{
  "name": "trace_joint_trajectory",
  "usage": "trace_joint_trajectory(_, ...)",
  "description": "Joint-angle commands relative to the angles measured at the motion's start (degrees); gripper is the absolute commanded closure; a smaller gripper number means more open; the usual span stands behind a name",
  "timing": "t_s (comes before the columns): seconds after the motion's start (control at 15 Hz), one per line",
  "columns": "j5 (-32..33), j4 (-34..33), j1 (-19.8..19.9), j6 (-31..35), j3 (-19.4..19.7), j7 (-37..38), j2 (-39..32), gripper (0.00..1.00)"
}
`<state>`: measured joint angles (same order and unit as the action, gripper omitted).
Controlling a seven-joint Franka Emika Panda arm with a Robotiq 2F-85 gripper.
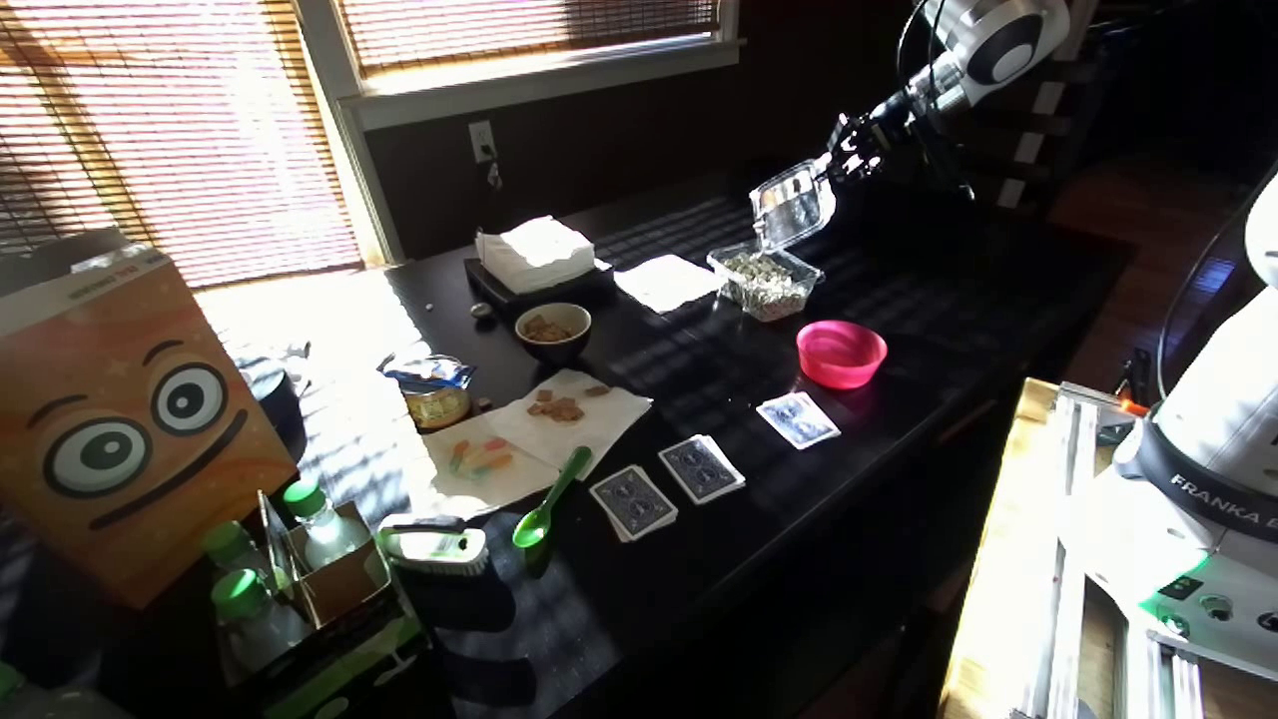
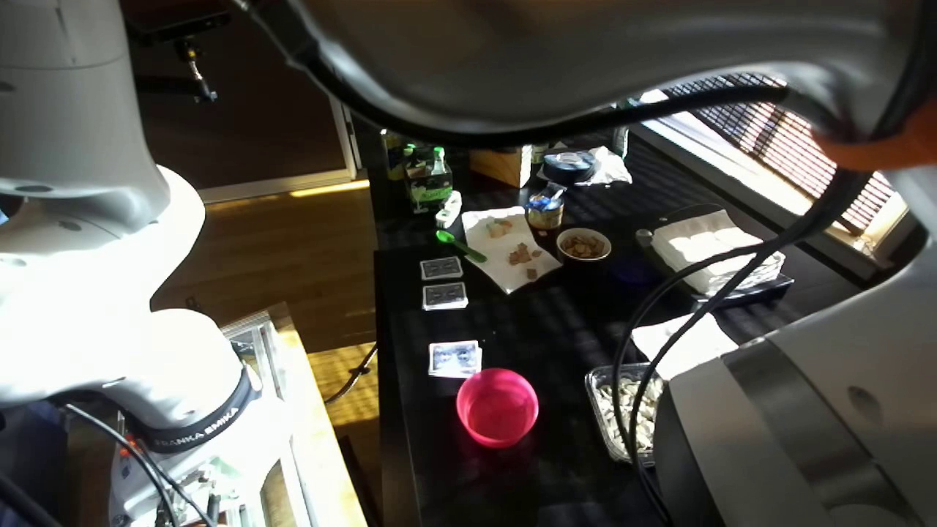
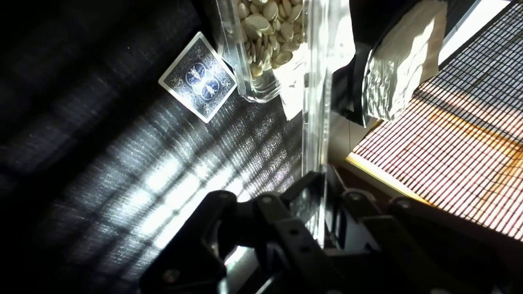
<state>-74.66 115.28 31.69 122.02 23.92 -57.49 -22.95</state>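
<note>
Nearest in the wrist view, the claw (image 3: 322,192) is clamped on the edge of a clear plastic lid (image 1: 794,207). The lid stands steeply tilted at one rim of a clear box (image 3: 238,53) filled with pale seeds (image 3: 265,32); whether a hinge joins the two I cannot tell. With the box uncovered, the step in hand looks to be working its lid, opening or closing. The next move, as I judge it, calls for a steady pinch and a slow turn, since a tug could drag the box or spill seeds.

Outward from the box along the desk (image 1: 699,389), a white napkin (image 1: 667,283) lies just beside it, and a pink bowl (image 1: 844,373) stands near it, toward the robot's base (image 1: 1178,559). Farther from the box are a pile of cards (image 1: 799,419), a napkin stack (image 1: 539,250) and a cracker bowl (image 1: 554,352). Well apart from it lie a green spoon (image 1: 544,514) and, farthest of these, an orange carton (image 1: 150,429).
</note>
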Motion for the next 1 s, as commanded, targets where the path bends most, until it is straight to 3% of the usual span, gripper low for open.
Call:
trace_joint_trajectory(0.0,0.9,2.2,-1.0,2.5,-0.2,-1.8,2.9,0.98)
trace_joint_trajectory(0.93,3.5,9.1,-4.5,9.6,-0.1,-11.2,10.2,0.98)
